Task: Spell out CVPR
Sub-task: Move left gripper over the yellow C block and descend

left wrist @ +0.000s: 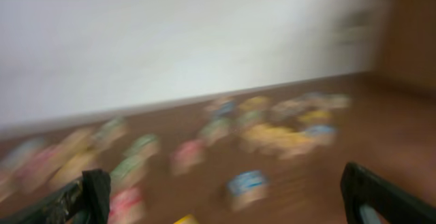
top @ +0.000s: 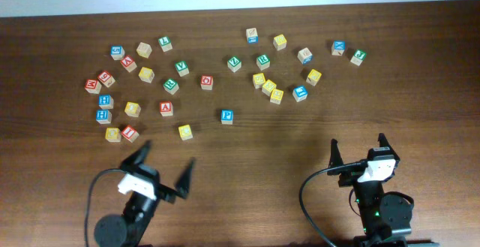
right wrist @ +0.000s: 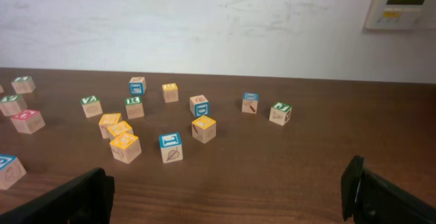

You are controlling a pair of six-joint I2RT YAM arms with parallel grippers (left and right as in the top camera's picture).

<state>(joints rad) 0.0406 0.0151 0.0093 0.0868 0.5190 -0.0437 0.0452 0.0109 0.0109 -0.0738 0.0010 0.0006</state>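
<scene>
The counter [top: 420,89] carries some thirty letter blocks scattered across its far half, with bare wood nearer the robot where the word could be laid. The left arm [top: 139,191] and right arm [top: 375,176] sit at the near edge, well apart from every block. Each has its jaws spread as wide as they go and grips nothing.

The main risk is probably in the crowded patches. In the yellow cluster [top: 268,88] right of centre, the blocks touch or nearly touch, so wide jaws coming down there could shove or tip neighbours. A second risk is picking the wrong letter, since colours repeat and similar shapes are easy to confuse from above. The blue P block [top: 226,116] stands alone and looks like an easy pick. The yellow block [top: 185,132] closest to the left arm seems to show a C, and a green block [top: 182,68] seems to show a V. I cannot pick out the R with confidence.

Both arm bases are cut off by the overhead view's lower edge. The left wrist view is smeared, with only colours readable. The right wrist view takes in only part of the scatter, mostly side faces, with the print too small to read.
</scene>
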